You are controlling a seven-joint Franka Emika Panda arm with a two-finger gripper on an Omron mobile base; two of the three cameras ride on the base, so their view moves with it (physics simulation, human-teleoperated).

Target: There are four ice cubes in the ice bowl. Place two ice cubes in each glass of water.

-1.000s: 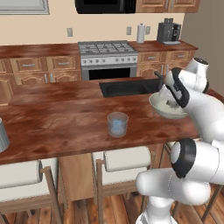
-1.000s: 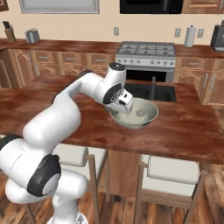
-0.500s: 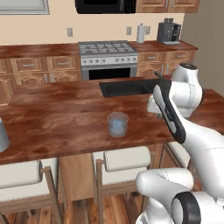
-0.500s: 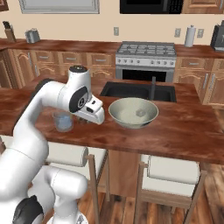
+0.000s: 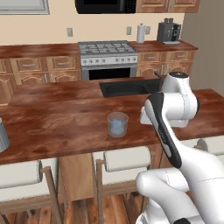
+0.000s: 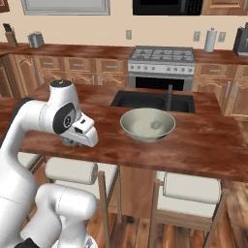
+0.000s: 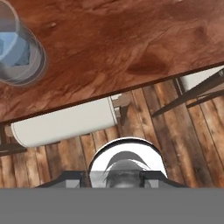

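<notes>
The short blue-tinted glass (image 5: 117, 124) stands on the island counter, with a pale blue shape inside it (image 7: 15, 50). At the far left edge is the ribbed grey tumbler (image 5: 2, 136). In the right base view the ice bowl (image 6: 147, 125) sits in front of the sink with one ice cube (image 6: 155, 125) visible in it. My gripper (image 6: 72, 142) hangs low over the counter's front edge, just to the right of the short glass, which it hides in the right base view. Its fingers show apart in the hand view, with a see-through greyish thing between them. My arm covers the bowl in the left base view.
A dark sink (image 6: 152, 100) with a faucet (image 6: 169, 96) lies behind the bowl. Padded stools (image 5: 127, 158) stand under the counter's front edge. A stove (image 5: 107, 50) and wooden cabinets run along the back wall.
My arm has swung away from the ice bowl and across to the short glass. The hand now hangs by the counter's front edge beside that glass.
</notes>
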